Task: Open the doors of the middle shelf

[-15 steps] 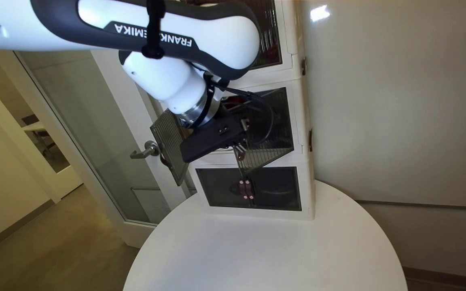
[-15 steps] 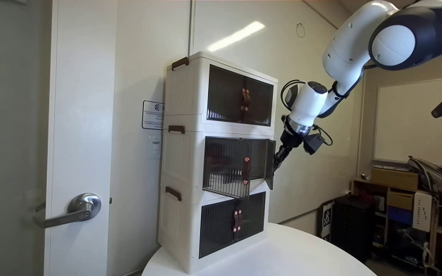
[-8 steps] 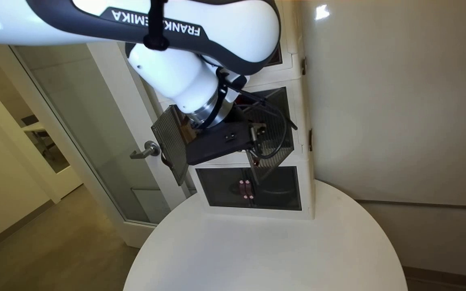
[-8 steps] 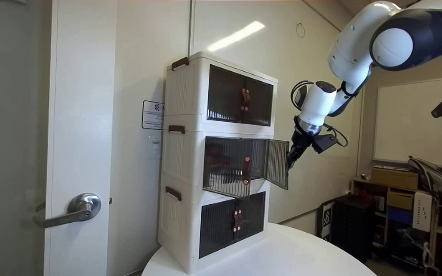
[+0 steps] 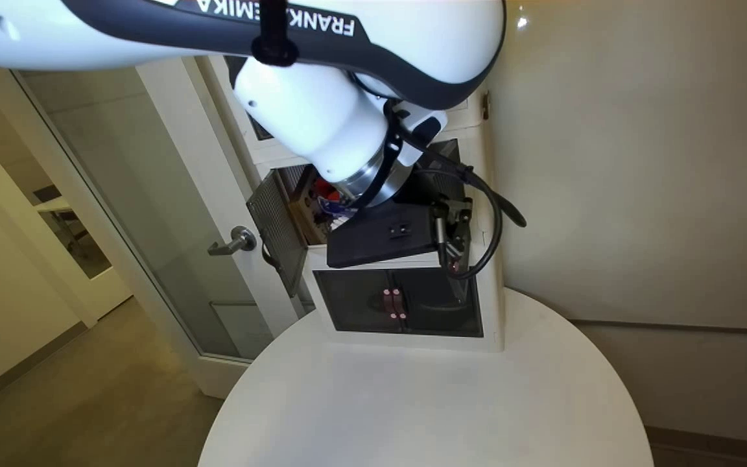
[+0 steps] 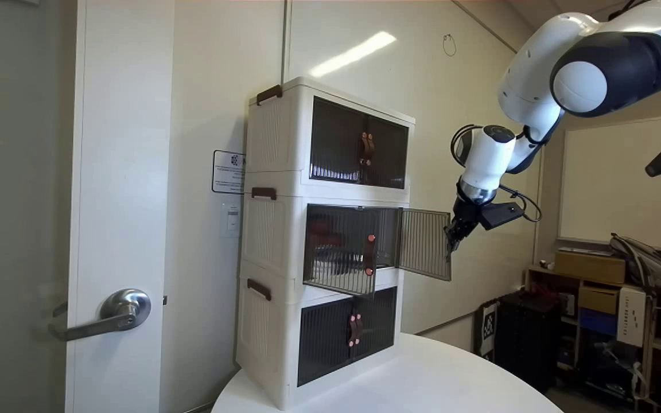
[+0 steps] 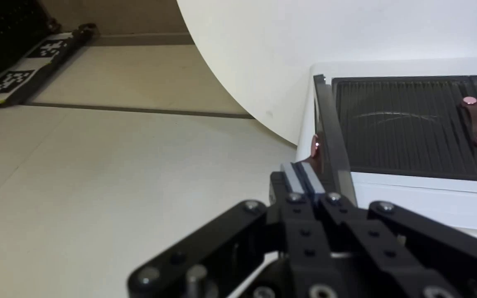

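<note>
Fingers [image 7: 292,177] pinched together, apparently on a brown strap handle [image 7: 317,160], I have just remotely swung the smoky ribbed plastic door [image 6: 426,244] beside them wider, likely nearly finishing the white middle shelf [image 6: 273,241], whose matching twin door [image 6: 339,249] stands open well apart from them.

So the table [image 5: 412,402] is plain white with a curved edge, and the shelf stack [image 6: 296,241] stands upright on it. Only the bottom unit [image 6: 294,344] actually touches the tabletop. That one's off-white with dark ribbed doors [image 5: 354,301], both closed, and brown strap handles [image 5: 399,303] side by side. Most of the tabletop you can see spreads out in front of the shelf stack, plus a bit just beside it. Can't tell about behind the shelf stack, that's hidden.
</note>
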You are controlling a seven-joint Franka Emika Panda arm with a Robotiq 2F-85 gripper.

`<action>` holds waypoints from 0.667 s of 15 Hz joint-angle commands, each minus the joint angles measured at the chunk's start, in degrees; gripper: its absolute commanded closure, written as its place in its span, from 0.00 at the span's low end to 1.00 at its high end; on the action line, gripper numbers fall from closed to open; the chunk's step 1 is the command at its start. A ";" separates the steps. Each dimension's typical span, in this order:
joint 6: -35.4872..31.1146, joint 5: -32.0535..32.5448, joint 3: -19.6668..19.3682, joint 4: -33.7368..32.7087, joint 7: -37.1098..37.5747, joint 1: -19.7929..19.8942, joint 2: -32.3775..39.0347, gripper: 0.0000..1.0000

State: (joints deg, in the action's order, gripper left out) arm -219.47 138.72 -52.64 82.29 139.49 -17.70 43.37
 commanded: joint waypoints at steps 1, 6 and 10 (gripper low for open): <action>0.78 -0.20 -1.87 -3.14 5.46 0.62 4.75 0.99; -0.05 -0.59 -3.23 -4.81 9.32 1.10 6.27 0.99; -0.46 -0.69 -4.13 -5.96 11.73 1.43 7.35 0.91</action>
State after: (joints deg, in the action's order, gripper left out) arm -219.89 138.52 -55.25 79.90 146.91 -17.36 46.32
